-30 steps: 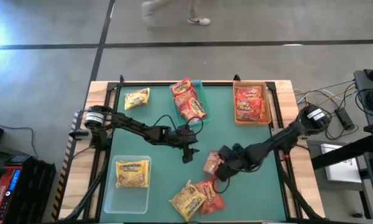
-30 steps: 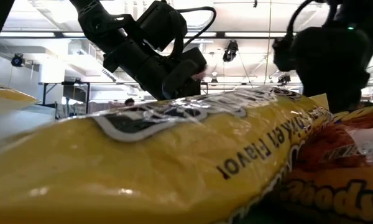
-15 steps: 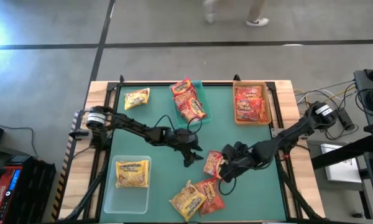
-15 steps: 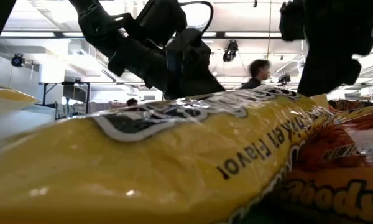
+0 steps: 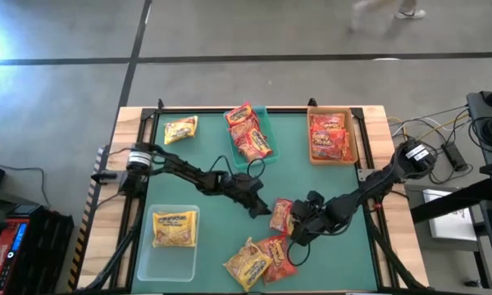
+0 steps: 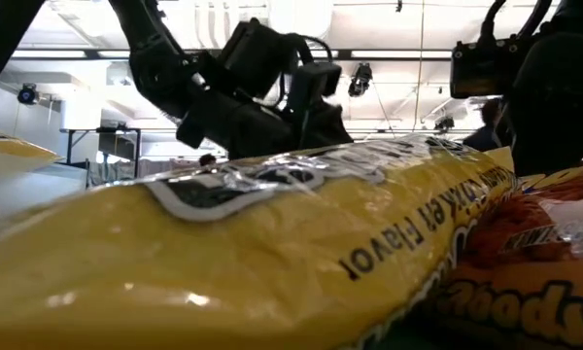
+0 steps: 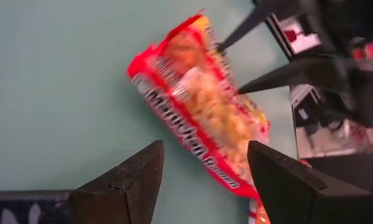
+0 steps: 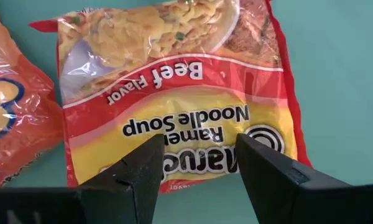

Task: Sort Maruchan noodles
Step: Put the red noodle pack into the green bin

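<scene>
From the high view I see my left pincer [image 5: 261, 208] and my right pincer [image 5: 295, 225] facing each other over the green desk [image 5: 213, 147], with a flat, crinkly red beef-flavour ramen packet [image 5: 280, 216] lying between them. Just beyond my right pincer sit a red packet [image 5: 275, 256] and a yellow packet [image 5: 246, 264], overlapping. Well away from both pincers, red packets fill the teal bin [image 5: 266, 123] and the tan bin [image 5: 349, 135], and a yellow one lies in the clear bin [image 5: 171, 254].

The low view is mostly filled by a yellow packet, with both arms behind it.

In the left wrist view, my left fingers [image 7: 121, 183] stand apart, the red beef packet lying ahead of them, untouched.

In the right wrist view, my right fingers [image 8: 127, 174] stand apart over that packet's edge, not clamped.
</scene>
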`<state>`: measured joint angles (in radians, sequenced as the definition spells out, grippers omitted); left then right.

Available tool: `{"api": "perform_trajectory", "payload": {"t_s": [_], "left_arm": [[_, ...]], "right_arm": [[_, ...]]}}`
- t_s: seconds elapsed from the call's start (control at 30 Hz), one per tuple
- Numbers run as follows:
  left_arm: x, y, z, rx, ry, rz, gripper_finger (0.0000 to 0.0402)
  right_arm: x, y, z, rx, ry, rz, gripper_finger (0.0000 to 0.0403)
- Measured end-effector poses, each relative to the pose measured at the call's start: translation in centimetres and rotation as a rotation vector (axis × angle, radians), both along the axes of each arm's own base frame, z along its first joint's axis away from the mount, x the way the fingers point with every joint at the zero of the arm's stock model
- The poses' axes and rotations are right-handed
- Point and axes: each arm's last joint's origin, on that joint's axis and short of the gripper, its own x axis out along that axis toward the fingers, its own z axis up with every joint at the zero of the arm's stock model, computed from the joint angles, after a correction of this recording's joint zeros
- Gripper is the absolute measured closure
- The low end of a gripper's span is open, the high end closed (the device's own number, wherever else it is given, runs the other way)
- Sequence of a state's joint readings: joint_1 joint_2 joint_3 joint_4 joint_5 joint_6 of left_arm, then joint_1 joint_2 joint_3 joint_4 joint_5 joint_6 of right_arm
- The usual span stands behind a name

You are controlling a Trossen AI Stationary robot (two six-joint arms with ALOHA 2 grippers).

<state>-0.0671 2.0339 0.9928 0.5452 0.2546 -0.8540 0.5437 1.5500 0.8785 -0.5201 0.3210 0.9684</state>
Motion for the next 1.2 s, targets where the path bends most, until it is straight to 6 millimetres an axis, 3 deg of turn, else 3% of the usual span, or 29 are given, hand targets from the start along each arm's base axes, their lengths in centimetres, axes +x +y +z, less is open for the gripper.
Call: {"api": "perform_trajectory", "payload": {"t_s": [0.33, 0.93, 1.2], "left_arm": [[1.1, 0.1, -1.0, -0.155, -0.052, 0.064, 0.0185], [3.2, -0.3, 0.2, -0.134, 0.038, 0.043, 0.0185], [5.7, -0.7, -0.7, -0.145, 0.037, -0.013, 0.0185]], "right_arm": [[-0.7, 0.7, -0.4, -0.001, 0.027, 0.038, 0.0211], [-0.6, 0.7, -0.5, -0.055, 0.002, 0.063, 0.0211], [-0.6, 0.7, -0.5, -0.058, -0.002, 0.067, 0.0211]]}}
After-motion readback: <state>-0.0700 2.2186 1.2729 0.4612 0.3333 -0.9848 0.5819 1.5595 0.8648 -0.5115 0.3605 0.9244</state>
